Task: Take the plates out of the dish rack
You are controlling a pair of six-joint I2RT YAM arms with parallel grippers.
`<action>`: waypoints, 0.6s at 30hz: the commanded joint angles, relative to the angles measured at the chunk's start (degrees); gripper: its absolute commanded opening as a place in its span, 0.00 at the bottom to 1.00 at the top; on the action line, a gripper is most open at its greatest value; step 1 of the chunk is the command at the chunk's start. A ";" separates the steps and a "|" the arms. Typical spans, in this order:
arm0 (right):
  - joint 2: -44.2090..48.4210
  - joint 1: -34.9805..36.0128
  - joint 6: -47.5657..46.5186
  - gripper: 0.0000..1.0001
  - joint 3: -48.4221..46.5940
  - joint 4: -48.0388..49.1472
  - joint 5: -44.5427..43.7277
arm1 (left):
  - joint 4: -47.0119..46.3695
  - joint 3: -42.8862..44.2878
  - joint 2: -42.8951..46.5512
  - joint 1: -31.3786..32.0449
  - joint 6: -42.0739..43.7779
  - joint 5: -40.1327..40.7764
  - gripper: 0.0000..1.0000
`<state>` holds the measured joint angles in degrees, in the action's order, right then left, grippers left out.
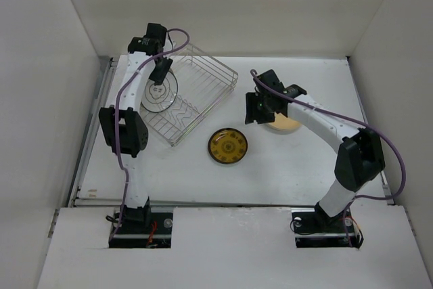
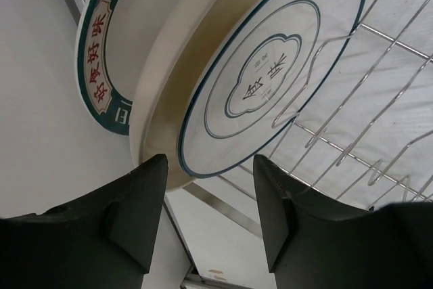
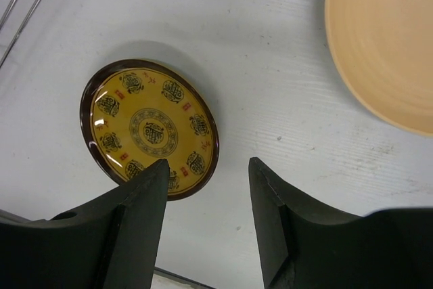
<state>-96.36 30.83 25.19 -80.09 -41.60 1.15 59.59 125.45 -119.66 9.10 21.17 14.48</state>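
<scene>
Met the left gripper [image 2: 210,160] first, hard against the left wrist lens, with black fingers partway apart astride the lower rims of round plates [image 2: 223,123]; could not tell whether pinching or merely straddling. Noted a white table [image 1: 284,167] boxed by white walls [image 1: 223,5] on three sides. Counted one rectangular silver wire dish rack [image 1: 203,93], skewed at far left, with three plates on edge inside: a white plate with a broad teal lettered band [image 2: 95,79], a plain cream plate [image 2: 183,38], a white plate with thin teal rings [image 2: 270,72]. Made out only the ringed face from above. Counted two more flat on the table, outside the rack: a yellow patterned plate with a dark rim [image 1: 228,145], then a plain tan plate [image 3: 385,38], part hidden from above by the right arm [image 1: 318,123]. Found the right gripper [image 3: 208,164] over bare table between those two, jaws partway apart around nothing.
</scene>
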 commanded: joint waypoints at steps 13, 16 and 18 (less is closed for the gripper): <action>0.29 0.46 -1.64 0.57 -3.84 -1.11 -2.03 | 2.98 2.08 -4.01 -1.81 -1.91 -0.95 0.00; 0.91 0.46 -1.64 0.57 -3.84 -1.11 -2.03 | 2.99 2.60 -1.21 -1.81 -2.62 0.46 0.00; 1.43 0.46 -1.11 0.57 -3.84 -1.11 -2.03 | 2.99 3.13 0.55 -1.81 -2.62 1.25 0.00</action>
<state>-96.47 30.83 24.18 -81.60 -42.09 -0.03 62.11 126.78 -122.76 7.16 20.49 14.72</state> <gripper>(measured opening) 0.564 0.061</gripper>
